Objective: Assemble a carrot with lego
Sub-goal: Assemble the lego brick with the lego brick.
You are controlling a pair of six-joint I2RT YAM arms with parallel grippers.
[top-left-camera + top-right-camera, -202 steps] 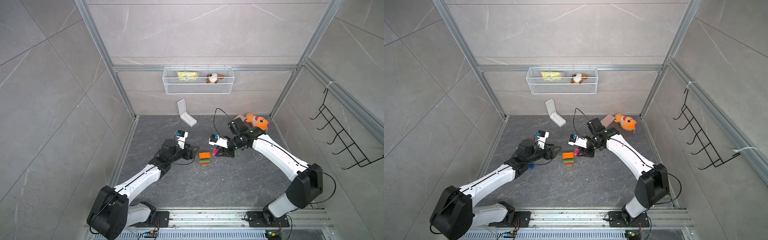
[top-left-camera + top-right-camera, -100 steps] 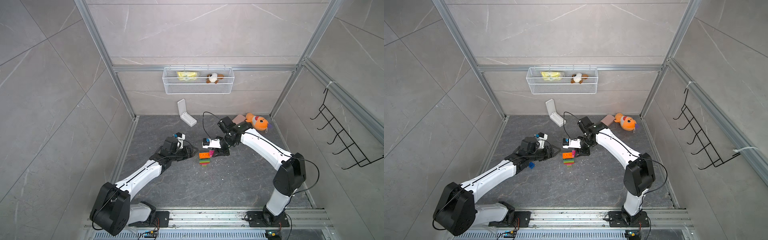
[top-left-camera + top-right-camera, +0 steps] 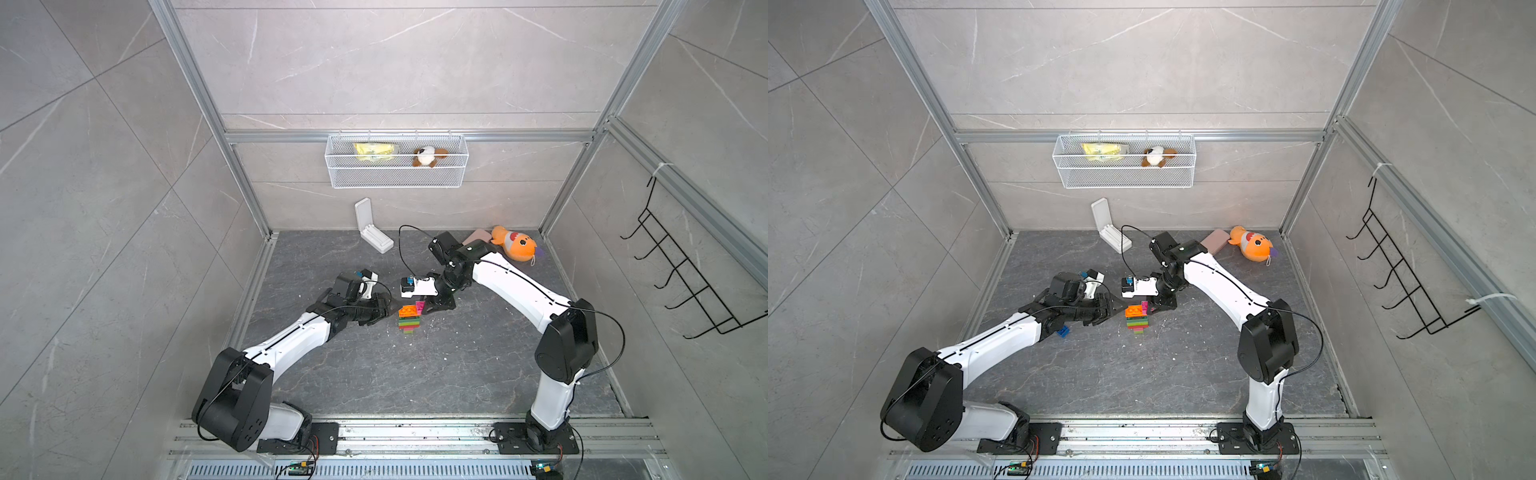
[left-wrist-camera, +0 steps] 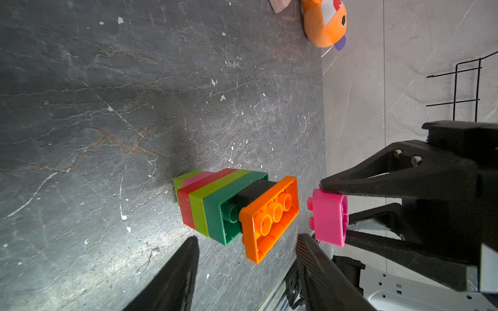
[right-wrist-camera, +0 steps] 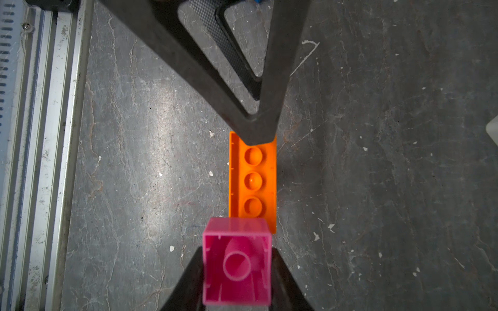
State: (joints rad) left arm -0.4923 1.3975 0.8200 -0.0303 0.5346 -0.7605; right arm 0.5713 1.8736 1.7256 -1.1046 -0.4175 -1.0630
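Between the fingers of my right gripper [image 4: 332, 212] sits a pink brick [image 4: 329, 217], pinched by its flat side walls, with its studs pointing forward and its hollow side back toward my wrist. Just ahead of those studs, near but not touching, stands the carrot [image 4: 215, 204]. It is upright on the floor [image 4: 107, 107] with its wide end toward my right fingertips. From there it narrows away through an orange brick [image 4: 272, 218], a black brick [image 4: 253, 192], then dark green, lime, red and pink layers to a lime tip. The orange brick turns its open underside to the pink one

My left gripper [image 4: 246, 239] is spread, with one finger on either side of the carrot's wide end. The near corner of the orange brick lies between the tips, and neither finger seems to touch it. A loose blue brick [image 3: 1063, 331] lies back beside my left forearm

I judge these bricks light, hard and glossy. Nothing will give, so the pink brick either seats square or jams on the rim. The carrot stands loose on smooth stone, so I expect a push from my right side to tip it over unless my left fingers clamp it. The best hold looks like the long flat sides of the orange or dark green layer, taken squarely. The black brick is a narrow neck, and I think prying there could split the stack. The slick pink walls may also twist in my pinch if the studs meet off-line
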